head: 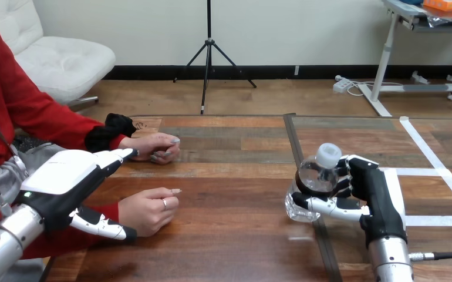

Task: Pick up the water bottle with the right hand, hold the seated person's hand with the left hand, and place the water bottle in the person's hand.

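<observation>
Item 1: brown plank wooden table, with white tape lines at my 3 o'clock.

Item 2: black-and-white left hand, entering at my 8 o'clock. I see its fingers straight and gripping nothing. They reach toward 2 o'clock and end against the person's farther hand. The thumb lies just beside the person's nearer hand.

Item 3: black-and-white right hand, at my 4 o'clock, with fingers and thumb curled round the bottle.

Item 4: person's farther hand, resting on the table at 10 o'clock.

Item 5: person's nearer hand, loosely curled on the table at 8 o'clock, well apart from the bottle.

Item 6: clear plastic water bottle with white cap, inside the right hand's grip at that hand's 9 o'clock. It is tilted, with the cap toward 1 o'clock. I cannot tell whether its base touches the table.
</observation>
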